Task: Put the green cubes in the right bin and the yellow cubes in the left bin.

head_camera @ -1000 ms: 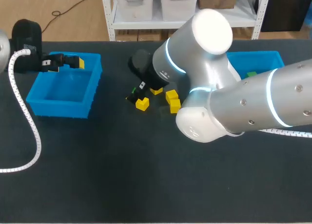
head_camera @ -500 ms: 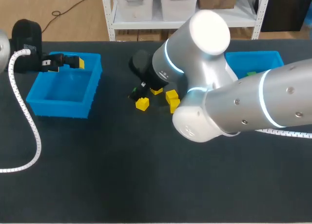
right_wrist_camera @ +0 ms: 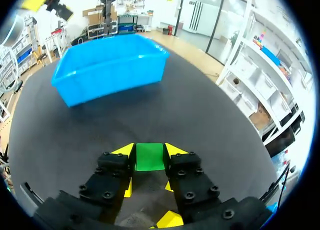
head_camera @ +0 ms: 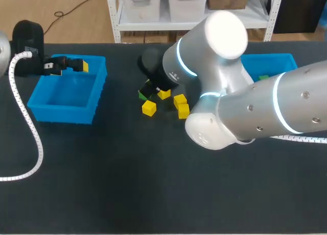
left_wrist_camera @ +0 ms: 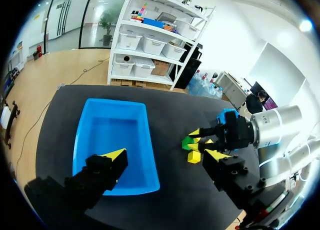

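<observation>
Green cube (right_wrist_camera: 150, 156): clamped between the two yellow tips of the right gripper (right_wrist_camera: 149, 150), one tip on each side face. Grasp confirmed in the right wrist view.

Position: mid-table, at the far-left edge of the cube cluster, well apart from both bins. Appeared to be off the table (head_camera: 102, 194), with yellow cubes showing under the fingers in the wrist view.

Change over the last second: the right gripper stayed nearly in place by the nearest yellow cube (head_camera: 148, 108) and closed on the green cube. That yellow cube did not shift, nor did the three others beside it.

Reading: pick done, lift just starting. Carry to the right bin (head_camera: 276, 57) not yet made, and the right arm is reaching past the middle, so it has a long swing back. One other green cube (head_camera: 263, 77) was already in that bin.

Left gripper (left_wrist_camera: 165, 154): fingers spread, nothing between them, hanging over the far rim of the left bin (head_camera: 61, 114). No movement seen. No cubes visible in the left bin; four yellow cubes remained on the table.
</observation>
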Controlling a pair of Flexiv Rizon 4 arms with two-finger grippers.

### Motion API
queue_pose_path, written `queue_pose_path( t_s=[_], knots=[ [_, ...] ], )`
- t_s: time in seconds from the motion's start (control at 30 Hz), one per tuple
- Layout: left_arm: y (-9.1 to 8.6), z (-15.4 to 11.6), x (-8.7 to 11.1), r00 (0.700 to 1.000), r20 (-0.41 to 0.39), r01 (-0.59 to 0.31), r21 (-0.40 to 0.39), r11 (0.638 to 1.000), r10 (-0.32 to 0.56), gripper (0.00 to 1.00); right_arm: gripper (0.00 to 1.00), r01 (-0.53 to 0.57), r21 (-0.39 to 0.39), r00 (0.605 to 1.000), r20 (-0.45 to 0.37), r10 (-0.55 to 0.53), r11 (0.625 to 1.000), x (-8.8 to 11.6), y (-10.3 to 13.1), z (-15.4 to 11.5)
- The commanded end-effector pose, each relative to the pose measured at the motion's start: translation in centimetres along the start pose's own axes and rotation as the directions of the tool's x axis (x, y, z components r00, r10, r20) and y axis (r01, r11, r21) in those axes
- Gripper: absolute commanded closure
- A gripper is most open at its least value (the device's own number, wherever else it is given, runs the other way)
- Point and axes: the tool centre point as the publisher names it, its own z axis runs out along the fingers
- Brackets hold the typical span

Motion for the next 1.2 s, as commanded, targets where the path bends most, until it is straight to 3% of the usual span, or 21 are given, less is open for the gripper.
queue_pose_path(
  t_s=[0.03, 0.2, 0.3, 0.53, 0.67, 0.8, 0.93, 1.2],
  knots=[
    [0.3, 0.0, 0.1, 1.0, 0.008, -0.003, 0.015, 1.0, 0.003, 0.0, 1.0, -0.021, 0.041, 0.999, 0.048, 0.019, 0.999, -0.1, -0.5, -3.9],
    [0.3, 0.0, 0.1, 1.0, 0.008, -0.003, 0.015, 1.0, 0.003, 0.0, 1.0, -0.091, 0.098, 0.985, 0.156, 0.075, 0.991, -1.2, -3.7, -9.5],
    [0.3, 0.0, 0.1, 1.0, 0.008, -0.003, 0.015, 1.0, 0.003, 0.0, 1.0, -0.162, 0.155, 0.97, 0.209, 0.128, 0.975, -0.4, -6.9, -13.2],
    [0.3, 0.0, 0.1, 1.0, 0.008, -0.003, 0.015, 1.0, 0.003, 0.0, 1.0, -0.362, 0.327, 0.919, 0.279, 0.277, 0.873, 5.6, -16.0, -20.4],
    [0.3, 0.0, 0.1, 1.0, 0.008, -0.003, 0.015, 1.0, 0.003, 0.0, 1.0, -0.46, 0.384, 0.881, 0.31, 0.358, 0.801, 9.8, -19.5, -23.8],
    [0.3, 0.0, 0.1, 1.0, 0.008, -0.003, 0.015, 1.0, 0.003, 0.0, 1.0, -0.517, 0.418, 0.853, 0.317, 0.414, 0.747, 13.5, -21.1, -26.0],
    [0.3, 0.0, 0.1, 1.0, 0.008, -0.003, 0.015, 1.0, 0.003, 0.0, 1.0, -0.541, 0.435, 0.841, 0.296, 0.453, 0.72, 16.2, -21.3, -26.7],
    [0.3, 0.0, 0.1, 1.0, 0.008, -0.003, 0.015, 1.0, 0.003, 0.0, 1.0, -0.539, 0.456, 0.841, 0.258, 0.475, 0.708, 18.0, -21.0, -26.1]
  ],
)
